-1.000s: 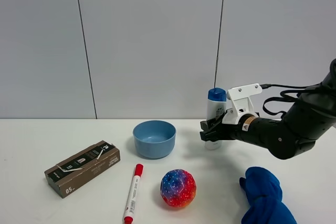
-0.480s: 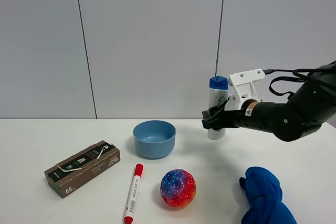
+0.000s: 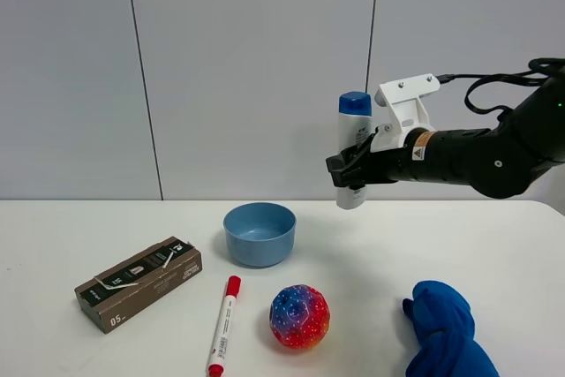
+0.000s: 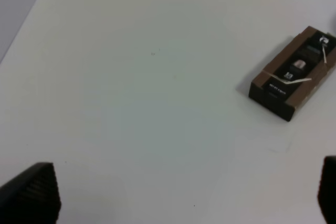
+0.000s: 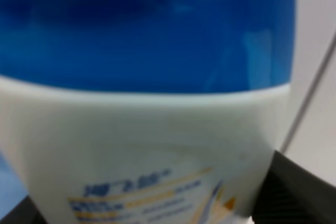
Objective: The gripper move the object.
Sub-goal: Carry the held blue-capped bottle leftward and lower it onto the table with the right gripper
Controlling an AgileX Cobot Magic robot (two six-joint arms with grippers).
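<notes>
— right gripper, what's it got?
— the bottle. its jaws are clamped on the lower half of the white body, one on each side. the arm reaches in level from the right edge.
— where's the bottle, then?
— in the air, upright, blue cap on top, base clear of the counter. it hangs over the back part, right of the middle, and shows against the wall.
— and close up?
— the right wrist view is filled with it: blurred blue cap, white body, a bit of blue and orange print. a dark finger shows at one side.
— left gripper?
— spread wide, holding nothing. only its two black tips show, over bare counter near the left edge, with the box further off.
— what lies on the counter?
— a light blue bowl near the back edge at the middle, left of the bottle. a speckled ball near the front edge. a red marker just left of the ball, its cap pointing toward the back. the brown box toward the left edge. a blue cloth in the front right corner.
</notes>
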